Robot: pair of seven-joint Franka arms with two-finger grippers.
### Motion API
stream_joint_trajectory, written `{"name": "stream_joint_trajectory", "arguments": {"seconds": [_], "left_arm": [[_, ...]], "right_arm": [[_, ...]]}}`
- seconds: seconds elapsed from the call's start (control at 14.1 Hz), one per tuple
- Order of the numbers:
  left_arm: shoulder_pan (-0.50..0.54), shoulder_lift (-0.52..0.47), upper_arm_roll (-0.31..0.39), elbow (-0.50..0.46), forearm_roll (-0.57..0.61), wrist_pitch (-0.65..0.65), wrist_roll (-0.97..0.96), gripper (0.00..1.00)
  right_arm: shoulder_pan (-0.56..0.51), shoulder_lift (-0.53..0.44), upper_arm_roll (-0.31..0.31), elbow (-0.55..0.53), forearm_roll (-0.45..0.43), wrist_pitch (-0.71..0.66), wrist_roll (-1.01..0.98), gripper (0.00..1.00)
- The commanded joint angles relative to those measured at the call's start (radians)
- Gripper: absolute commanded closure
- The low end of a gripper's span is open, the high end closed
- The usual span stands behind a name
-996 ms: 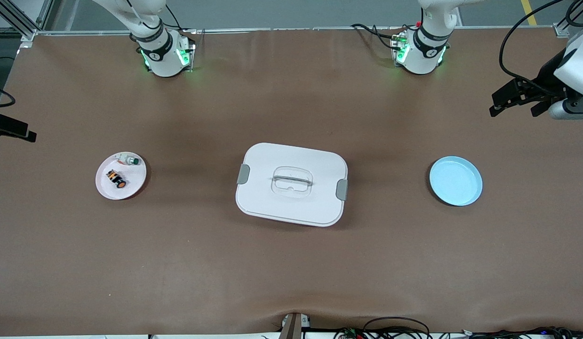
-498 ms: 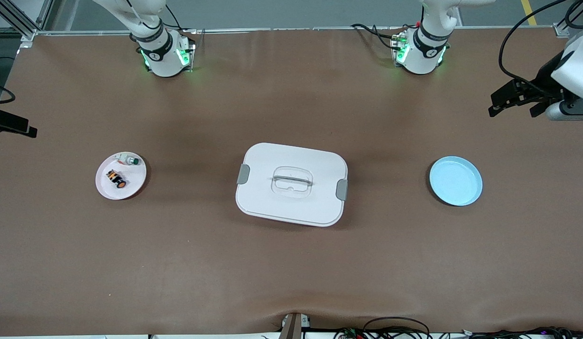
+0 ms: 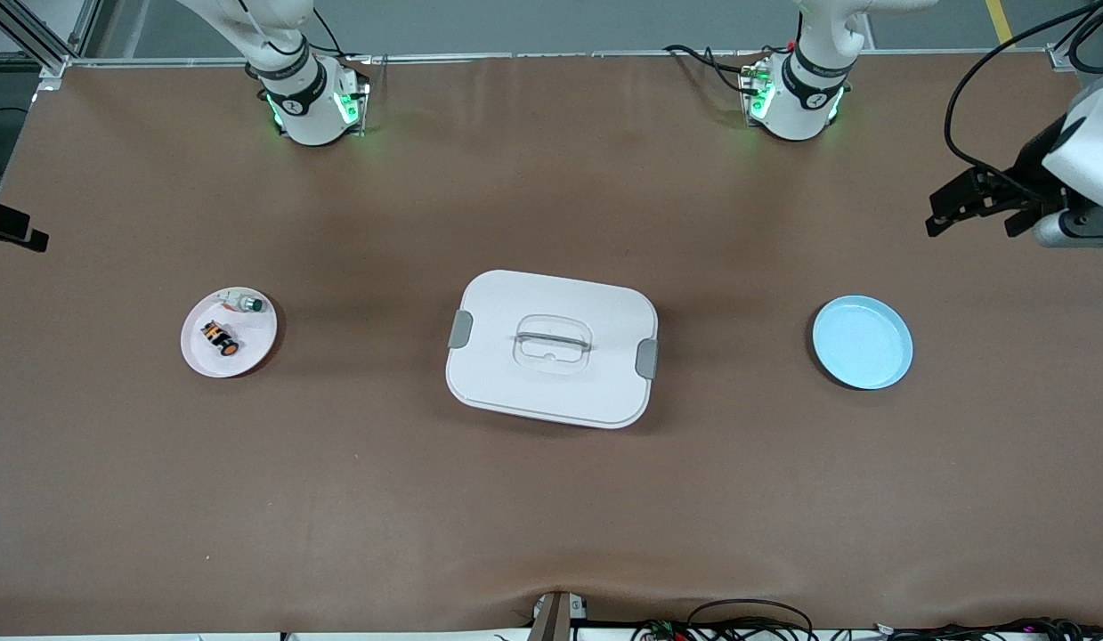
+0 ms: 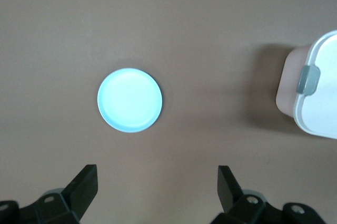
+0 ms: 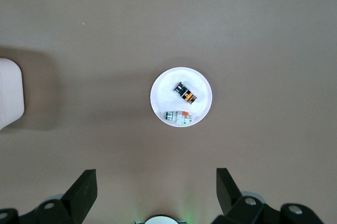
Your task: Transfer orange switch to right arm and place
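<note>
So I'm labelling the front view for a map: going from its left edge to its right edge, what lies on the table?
White plate holding the orange switch and a green-capped switch → white lidded container → empty light blue plate.

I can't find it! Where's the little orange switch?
The orange switch lies on the white plate at the right arm's end of the table, beside a green-capped switch.
</note>
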Motion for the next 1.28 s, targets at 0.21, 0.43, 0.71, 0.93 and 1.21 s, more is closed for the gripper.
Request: {"name": "stream_joint_trajectory", "arguments": {"seconds": [0.21, 0.43, 0.71, 0.93, 1.21], "left_arm": [[-0.027, 0.154, 0.018, 0.159, 0.054, -0.017, -0.008, 0.00], [-0.026, 0.165, 0.016, 0.160, 0.048, -0.071, -0.016, 0.00], [-0.013, 0.142, 0.016, 0.154, 0.041, -0.083, -0.011, 0.00], [-0.010, 0.124, 0.015, 0.142, 0.036, -0.085, -0.014, 0.00], [-0.003, 0.087, 0.004, 0.108, 0.036, -0.080, -0.002, 0.00]], "right_arm": [[0.191, -0.036, -0.170, -0.006, 0.019, -0.006, 0.031, 0.00], [0.250, -0.039, -0.223, -0.006, 0.022, -0.002, 0.054, 0.00], [0.250, -0.048, -0.223, -0.006, 0.022, 0.021, 0.054, 0.00], [0.241, -0.055, -0.228, -0.013, 0.064, 0.024, 0.055, 0.00], [0.221, -0.082, -0.231, -0.050, 0.104, 0.047, 0.052, 0.00]]}}
